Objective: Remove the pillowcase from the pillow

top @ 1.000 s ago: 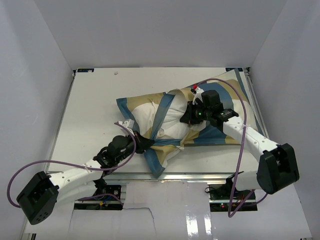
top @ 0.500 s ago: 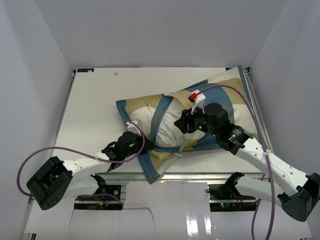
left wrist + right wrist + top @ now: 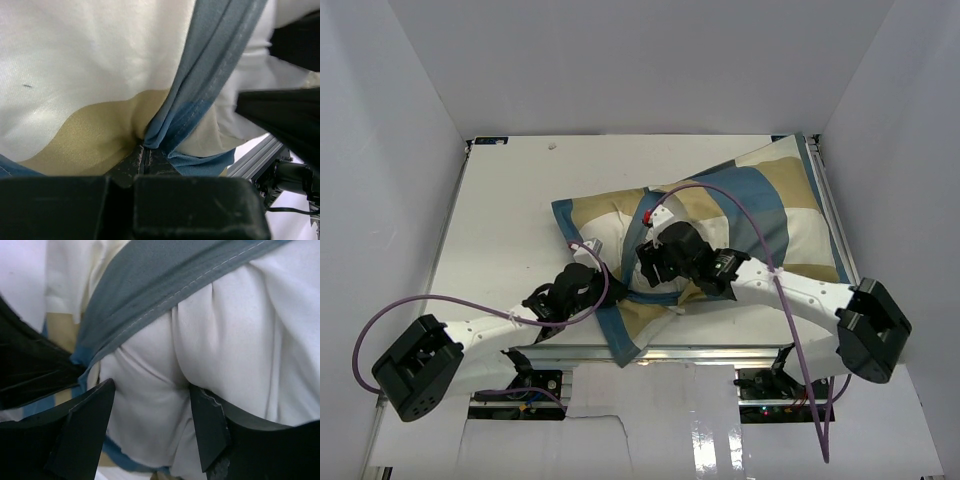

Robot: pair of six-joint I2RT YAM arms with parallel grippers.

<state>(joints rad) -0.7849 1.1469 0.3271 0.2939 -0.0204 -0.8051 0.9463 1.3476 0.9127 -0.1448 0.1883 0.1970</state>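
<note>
Blue-hemmed pillowcase (image 3: 770, 200) bunched and clamped in the shut jaws of left gripper (image 3: 144, 150), near the front edge of table (image 3: 510, 200), as one second earlier. Centre: white pillow (image 3: 240, 340) bulging between the parted jaws of right gripper (image 3: 152, 410), not gripped. Shifted leftward and opened since the earlier frame. Right part of case now spread toward far-right corner.

So your pillowcase (image 3: 760, 200) sits on the right half of the table (image 3: 510, 200), one corner up in the back right. The pillow (image 3: 235, 340) is inside it, poking out at the near edge. Your left gripper (image 3: 144, 157) is at that edge, and your right gripper (image 3: 152, 390) is just right of it, on the pillow.
</note>
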